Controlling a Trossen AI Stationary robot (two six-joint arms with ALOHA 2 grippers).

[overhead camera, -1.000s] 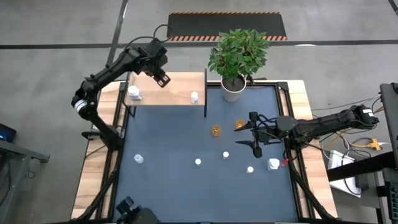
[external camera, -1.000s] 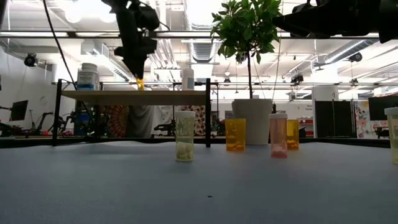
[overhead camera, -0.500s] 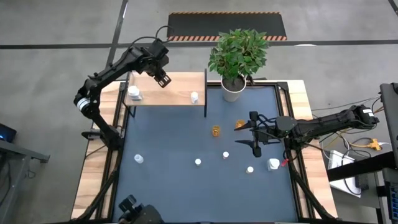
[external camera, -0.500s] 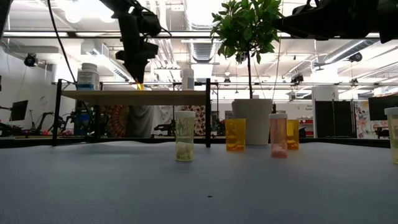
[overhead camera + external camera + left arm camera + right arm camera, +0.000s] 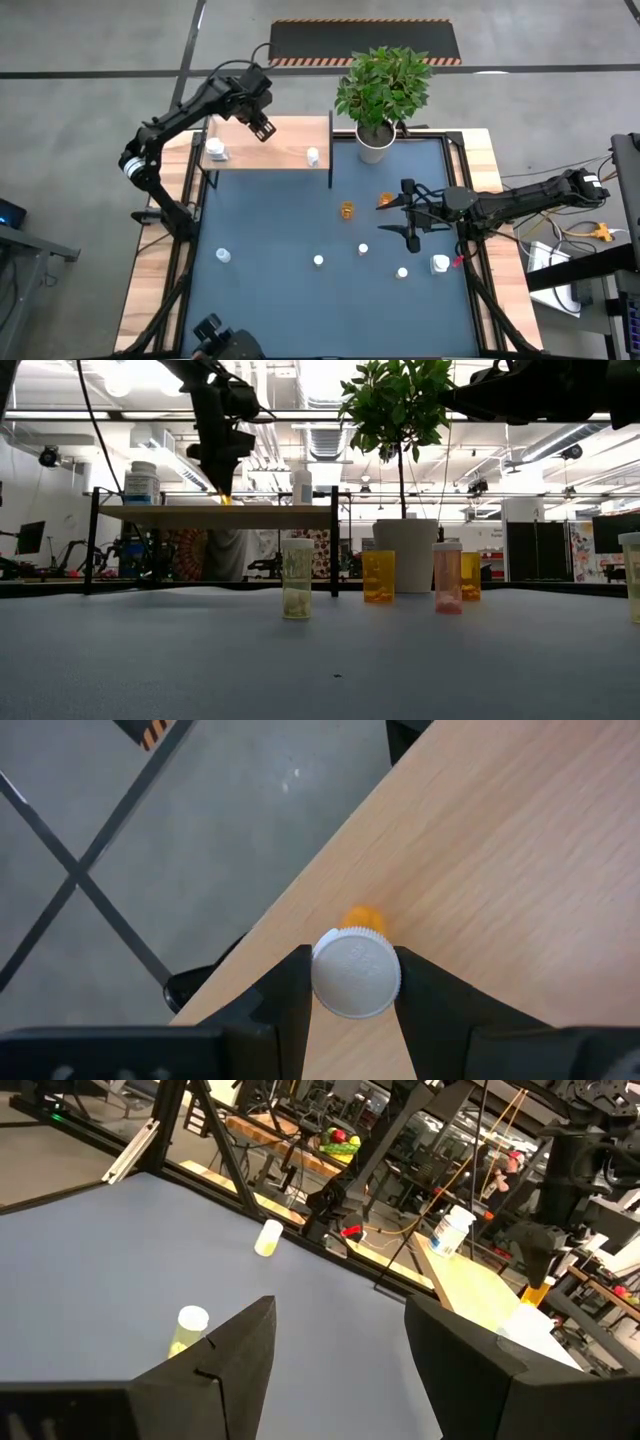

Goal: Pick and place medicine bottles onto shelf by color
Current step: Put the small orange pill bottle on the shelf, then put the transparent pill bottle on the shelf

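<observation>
My left gripper (image 5: 262, 126) is over the far part of the shelf (image 5: 290, 140), a light wood board on black legs, and is shut on an orange bottle with a white cap (image 5: 356, 973). Two white bottles (image 5: 215, 150) (image 5: 312, 156) stand on the board. My right gripper (image 5: 410, 214) hovers open above the table's right part, near two orange bottles (image 5: 347, 210) (image 5: 386, 200). Several pale-capped bottles (image 5: 318, 261) (image 5: 402, 272) stand on the blue tabletop. My left gripper pinches the orange bottle at its white cap (image 5: 340, 982) between the two fingers (image 5: 290, 982), one on each side, coming from above and pointing down. The bottle stays upright below the fingers, its orange body (image 5: 225, 498) down at the shelf board; whether it touches the board I cannot tell.
A potted plant in a white pot (image 5: 376, 145) stands at the table's far edge, right beside the shelf. A larger white bottle (image 5: 440, 264) stands near the right edge. Open blue tabletop lies toward the near side and the left.
My left gripper has sunk slightly toward the shelf board with the orange bottle still between its fingers.
</observation>
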